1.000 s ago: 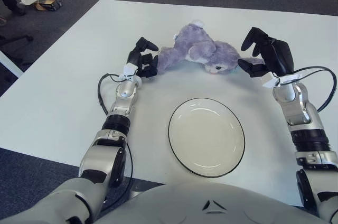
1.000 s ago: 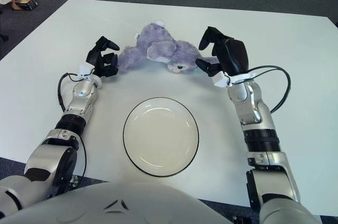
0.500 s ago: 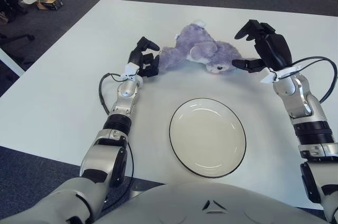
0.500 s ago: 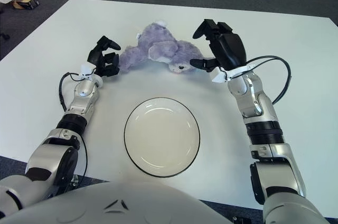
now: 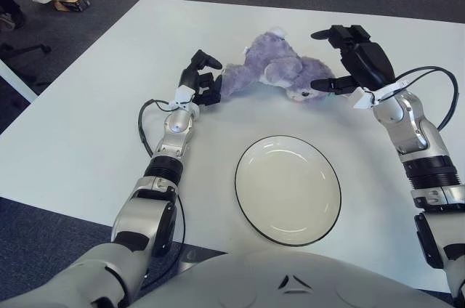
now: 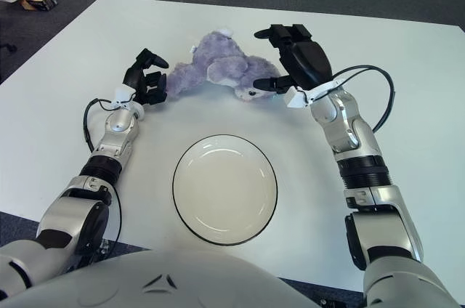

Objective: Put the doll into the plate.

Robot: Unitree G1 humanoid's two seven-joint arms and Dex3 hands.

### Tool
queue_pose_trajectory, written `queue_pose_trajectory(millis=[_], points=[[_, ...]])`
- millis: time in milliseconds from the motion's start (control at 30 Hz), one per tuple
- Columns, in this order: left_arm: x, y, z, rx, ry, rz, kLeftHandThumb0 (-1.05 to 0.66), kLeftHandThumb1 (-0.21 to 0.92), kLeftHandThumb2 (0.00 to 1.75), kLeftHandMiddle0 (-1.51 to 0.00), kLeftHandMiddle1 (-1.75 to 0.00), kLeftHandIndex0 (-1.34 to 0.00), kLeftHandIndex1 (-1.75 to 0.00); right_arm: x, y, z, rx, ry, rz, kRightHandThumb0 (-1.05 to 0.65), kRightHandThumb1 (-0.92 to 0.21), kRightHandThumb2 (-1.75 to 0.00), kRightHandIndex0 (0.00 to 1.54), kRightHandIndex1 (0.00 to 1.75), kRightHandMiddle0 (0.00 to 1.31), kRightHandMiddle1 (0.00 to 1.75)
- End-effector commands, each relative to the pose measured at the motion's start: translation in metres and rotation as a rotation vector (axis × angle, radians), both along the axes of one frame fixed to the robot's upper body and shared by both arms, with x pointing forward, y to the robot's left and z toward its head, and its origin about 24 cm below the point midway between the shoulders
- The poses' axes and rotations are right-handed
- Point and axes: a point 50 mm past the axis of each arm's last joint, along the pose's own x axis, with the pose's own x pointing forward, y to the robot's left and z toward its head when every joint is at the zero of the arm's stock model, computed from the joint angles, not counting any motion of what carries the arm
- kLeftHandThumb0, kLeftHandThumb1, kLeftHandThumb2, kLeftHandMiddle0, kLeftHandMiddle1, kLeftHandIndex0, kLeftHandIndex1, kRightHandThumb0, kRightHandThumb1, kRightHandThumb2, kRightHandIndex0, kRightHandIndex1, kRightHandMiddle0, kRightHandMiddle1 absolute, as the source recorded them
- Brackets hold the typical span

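You have a purple plush doll (image 5: 272, 72) lying sprawled on the far side of the white table (image 5: 80, 134); nearer you sits an empty cream plate (image 5: 288, 189), dark-rimmed.

Both hands (image 5: 201, 79) (image 5: 357, 61) forward, only the right one's fingers spread.

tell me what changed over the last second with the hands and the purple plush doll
The right hand rose and reached forward over the head end of the purple plush doll, its fingers spreading wider; it has not gripped it. The left hand stayed still beside the doll's other end, fingers shut. The doll itself and the round cream plate with a dark rim stayed put on the white table.
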Motion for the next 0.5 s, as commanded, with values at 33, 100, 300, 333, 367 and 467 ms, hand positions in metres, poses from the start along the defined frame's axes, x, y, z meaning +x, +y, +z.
queue_pose_trajectory(millis=[33,100,300,333,367,467], points=[[-0.034,-0.001,-0.060,0.016,0.219,0.015,-0.41,0.55,1.02,-1.05,-1.75,-0.43,-1.75,0.005,0.000,0.004,-0.017,0.024,0.009,-1.05,-0.88,-0.37,0.00,0.02,0.00,0.21],[-0.034,-0.001,-0.060,0.015,0.218,0.015,-0.41,0.55,1.02,-1.05,-1.75,-0.43,-1.75,0.008,0.001,0.003,-0.016,0.058,0.014,-1.05,-0.89,-0.36,0.00,0.01,0.00,0.15],[-0.034,-0.002,-0.060,0.009,0.215,0.015,-0.41,0.55,1.02,-1.05,-1.75,-0.43,-1.75,0.014,0.002,-0.001,0.010,0.138,0.019,-1.05,-0.92,-0.31,0.00,0.00,0.00,0.02],[-0.034,-0.002,-0.060,0.008,0.213,0.016,-0.41,0.55,1.02,-1.06,-1.75,-0.43,-1.75,0.014,0.003,-0.001,0.016,0.151,0.020,-1.05,-0.92,-0.30,0.00,0.00,0.00,0.01],[-0.034,-0.002,-0.059,0.007,0.213,0.016,-0.41,0.55,1.02,-1.06,-1.75,-0.43,-1.75,0.015,0.003,-0.001,0.020,0.159,0.020,-1.05,-0.92,-0.30,0.00,0.00,0.00,0.01],[-0.035,-0.002,-0.060,0.008,0.214,0.018,-0.41,0.55,1.03,-1.06,-1.75,-0.43,-1.75,0.017,0.005,-0.004,0.048,0.194,0.021,-1.05,-0.92,-0.28,0.00,0.00,0.00,0.00]])
